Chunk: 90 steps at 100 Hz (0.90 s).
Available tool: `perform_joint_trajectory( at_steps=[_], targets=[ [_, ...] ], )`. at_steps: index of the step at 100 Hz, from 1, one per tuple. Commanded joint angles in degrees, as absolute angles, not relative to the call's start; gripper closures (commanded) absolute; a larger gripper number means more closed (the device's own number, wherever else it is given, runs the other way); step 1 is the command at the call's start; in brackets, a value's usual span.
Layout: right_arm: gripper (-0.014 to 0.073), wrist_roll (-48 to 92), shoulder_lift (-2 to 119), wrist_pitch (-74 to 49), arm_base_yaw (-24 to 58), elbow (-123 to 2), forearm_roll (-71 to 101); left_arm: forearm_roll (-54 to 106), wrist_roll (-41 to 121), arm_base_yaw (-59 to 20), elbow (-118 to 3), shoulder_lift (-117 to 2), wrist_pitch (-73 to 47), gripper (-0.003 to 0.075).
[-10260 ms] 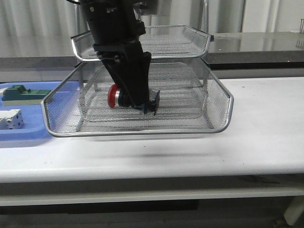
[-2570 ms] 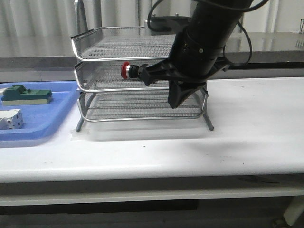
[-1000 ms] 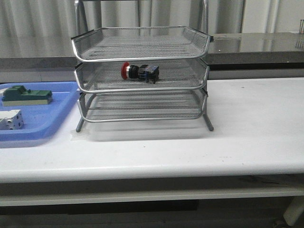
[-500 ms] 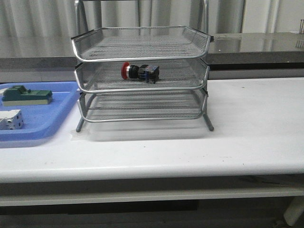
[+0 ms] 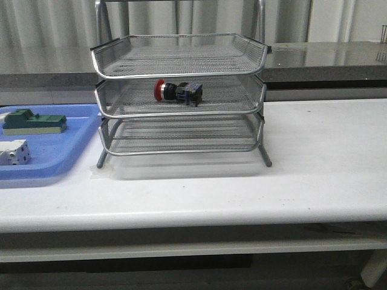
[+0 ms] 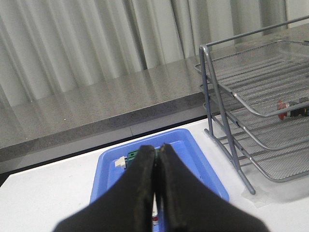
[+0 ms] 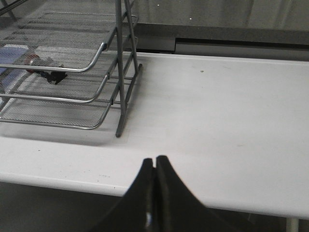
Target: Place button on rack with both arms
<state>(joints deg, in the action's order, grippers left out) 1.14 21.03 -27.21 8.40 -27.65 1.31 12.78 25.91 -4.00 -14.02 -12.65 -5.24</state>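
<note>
Since the button (image 5: 177, 92) already lies on its side in the middle tier of the rack (image 5: 179, 96), just above the centre of the front view with its red cap pointing toward the left edge, the placing step looks finished and only the retreat remains. All three tiers sit stacked flush, and the rack stands on the white desk (image 5: 314, 169). Neither arm shows in the front view.

In the left wrist view the left gripper (image 6: 157, 162) sits low in the frame with its fingers (image 6: 145, 166) pressed together and holding nothing; beyond them is the blue tray (image 6: 203, 164), and the rack occupies the right edge, the button a small red speck at far right. In the right wrist view the right gripper (image 7: 154, 166) is likewise closed and empty at bottom centre, over bare desk, well apart from the rack in the upper left, where the button shows through the mesh.

As I judge it, the task is essentially complete. The next move calls for little: keeping both arms clear of the rack so that nothing jostles the button.
</note>
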Motion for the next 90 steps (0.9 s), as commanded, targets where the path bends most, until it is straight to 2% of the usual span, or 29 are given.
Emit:
perform_joint_trajectory(
  at_steps=[1, 41, 74, 90],
  targets=[
    [0.0650, 1.52, 20.37, -20.84, 7.90, -27.31, 1.02, 13.46, 25.37, -3.87, -15.60, -13.12, -0.66, 0.0741],
    [0.0650, -1.87, 10.02, -1.05, 7.39, -8.23, 1.07, 13.46, 25.37, -3.87, -15.60, -13.12, -0.66, 0.0741],
    [0.0650, -3.73, -1.70, -0.70, 4.12, -0.05, 1.39, 13.46, 25.37, -3.87, -15.60, -13.12, -0.66, 0.0741],
    [0.0650, -3.73, -1.58, -2.62, 4.12, 0.59, 1.39, 13.46, 25.37, -3.87, -15.60, -13.12, -0.66, 0.0741]
  ],
)
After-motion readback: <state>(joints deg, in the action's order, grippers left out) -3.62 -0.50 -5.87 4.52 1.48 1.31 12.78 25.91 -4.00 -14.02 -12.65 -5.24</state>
